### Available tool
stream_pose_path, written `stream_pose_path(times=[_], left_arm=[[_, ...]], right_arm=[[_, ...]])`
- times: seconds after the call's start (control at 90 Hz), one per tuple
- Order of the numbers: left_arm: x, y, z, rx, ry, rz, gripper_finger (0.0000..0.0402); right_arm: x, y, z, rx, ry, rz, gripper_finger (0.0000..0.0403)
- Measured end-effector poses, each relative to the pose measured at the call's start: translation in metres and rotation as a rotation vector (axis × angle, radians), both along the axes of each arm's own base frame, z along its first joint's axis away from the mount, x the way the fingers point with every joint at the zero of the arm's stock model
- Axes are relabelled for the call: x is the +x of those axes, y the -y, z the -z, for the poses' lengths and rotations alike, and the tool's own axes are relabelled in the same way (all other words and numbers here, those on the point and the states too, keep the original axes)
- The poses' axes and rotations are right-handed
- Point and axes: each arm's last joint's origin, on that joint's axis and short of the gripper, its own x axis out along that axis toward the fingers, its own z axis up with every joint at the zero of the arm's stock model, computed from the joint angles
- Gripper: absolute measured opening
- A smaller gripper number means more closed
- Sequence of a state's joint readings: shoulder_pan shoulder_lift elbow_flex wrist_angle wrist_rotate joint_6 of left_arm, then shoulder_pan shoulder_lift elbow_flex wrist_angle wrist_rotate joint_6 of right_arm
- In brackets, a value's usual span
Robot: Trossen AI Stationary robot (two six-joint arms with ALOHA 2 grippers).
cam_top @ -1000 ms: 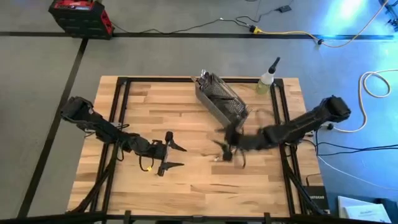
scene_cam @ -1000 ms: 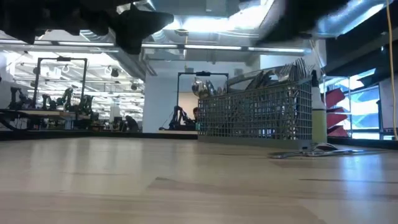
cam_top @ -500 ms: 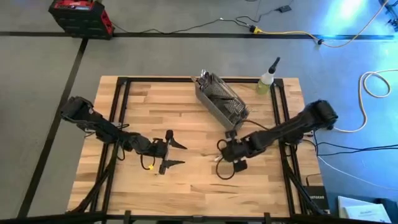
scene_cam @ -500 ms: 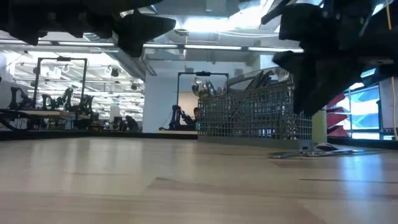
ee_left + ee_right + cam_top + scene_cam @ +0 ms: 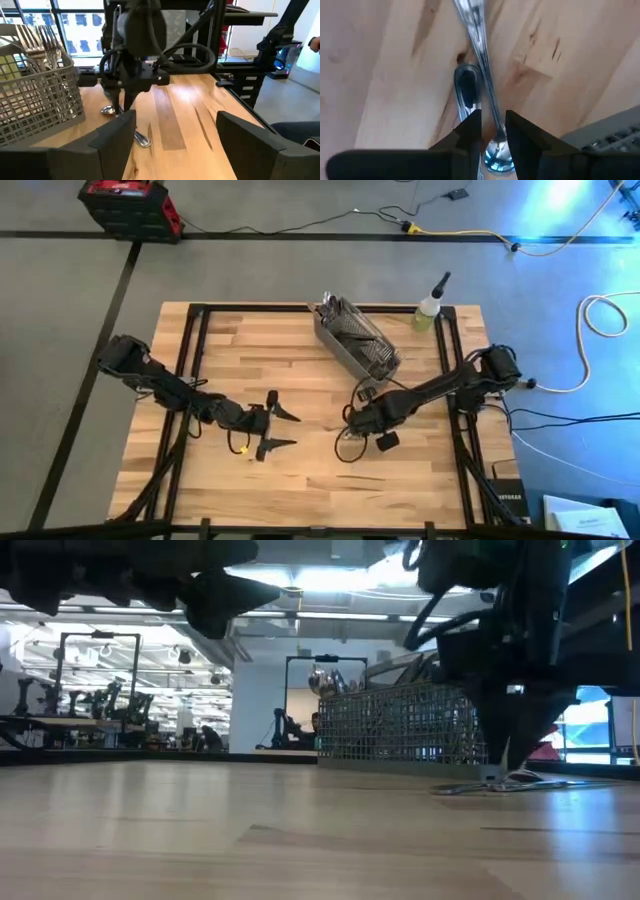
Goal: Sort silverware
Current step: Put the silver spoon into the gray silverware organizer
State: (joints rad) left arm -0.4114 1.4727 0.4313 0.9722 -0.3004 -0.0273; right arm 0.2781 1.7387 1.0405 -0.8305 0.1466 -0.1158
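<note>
A loose spoon lies flat on the wooden table, right of centre and just in front of the mesh basket; a second piece of silverware lies alongside it, the two touching or nearly so; both are slim, bright and mirror-like, low against the boards. More forks stand upright in the basket at the far middle of the table, tines up.

The right gripper points straight down over the loose pair; its fingers sit narrowly apart with the spoon's stem running between them, not yet pinched as far as the wrist view shows. The likely trouble: the two pieces lie so close that the fingers may catch both, or nudge one aside and close on nothing; a thin, slick handle flat on wood may also slip out or swing once lifted.

The left gripper hovers over the near left of the table, well apart from the cutlery, its jaws spread wide and empty. A spray bottle stands at the far right corner.
</note>
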Motion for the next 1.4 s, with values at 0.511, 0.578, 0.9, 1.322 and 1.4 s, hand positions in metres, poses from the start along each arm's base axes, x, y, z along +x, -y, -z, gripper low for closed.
stream_pose_path(times=[0.511, 0.578, 0.9, 1.322, 1.4], left_arm=[[0.0, 0.0, 0.002, 0.013, -0.022, 0.001, 0.0263], [0.0, 0.0, 0.002, 0.012, -0.02, 0.001, 0.0263], [0.0, 0.0, 0.003, 0.013, -0.026, 0.001, 0.0263], [0.0, 0.0, 0.003, 0.013, -0.028, 0.0, 0.0263], [0.0, 0.0, 0.003, 0.013, -0.027, 0.0, 0.0263]], right_arm=[[0.007, 0.016, 0.02, 0.037, -0.098, -0.056, 0.0072], [0.008, 0.015, 0.024, 0.03, -0.114, -0.058, 0.0069], [0.013, 0.013, 0.001, -0.063, -0.124, 0.024, 0.0011], [0.033, -0.049, -0.159, -0.446, 0.249, -0.125, 0.0002], [0.023, -0.056, -0.184, -0.607, 0.284, -0.195, 0.0001]])
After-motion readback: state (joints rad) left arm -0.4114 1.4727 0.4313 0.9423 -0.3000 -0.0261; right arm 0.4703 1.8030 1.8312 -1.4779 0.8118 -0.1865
